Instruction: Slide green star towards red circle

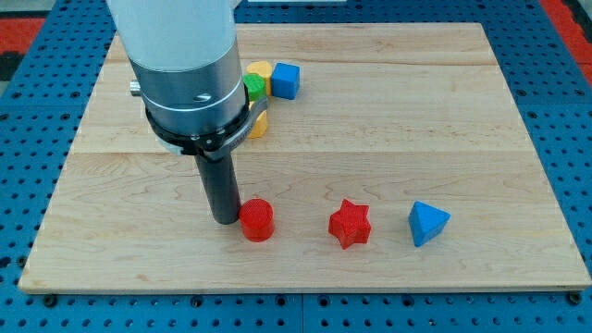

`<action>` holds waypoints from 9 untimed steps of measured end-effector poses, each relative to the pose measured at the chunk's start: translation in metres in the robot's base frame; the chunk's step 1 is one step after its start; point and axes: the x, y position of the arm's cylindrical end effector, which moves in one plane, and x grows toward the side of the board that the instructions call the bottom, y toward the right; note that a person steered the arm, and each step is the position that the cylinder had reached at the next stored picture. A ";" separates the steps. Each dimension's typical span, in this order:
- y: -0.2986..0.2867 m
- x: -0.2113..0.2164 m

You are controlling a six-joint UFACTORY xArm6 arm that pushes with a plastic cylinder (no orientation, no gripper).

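The red circle (257, 220) lies at the lower middle of the wooden board (398, 120). My tip (225, 220) rests on the board just to its left, touching or nearly touching it. A green block (253, 87), mostly hidden behind the arm so its shape cannot be made out, sits near the board's top, between a yellow block (260, 70) and a blue cube (286, 80). The arm's body covers the area left of that cluster.
A red star (350, 223) lies right of the red circle and a blue triangular block (427, 223) lies further right. Another yellow block (258, 123) peeks out below the green one. A blue pegboard table (555, 55) surrounds the board.
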 end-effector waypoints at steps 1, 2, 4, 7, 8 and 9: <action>0.000 0.001; -0.010 -0.053; 0.053 -0.104; 0.031 -0.139; 0.023 -0.139; 0.004 -0.139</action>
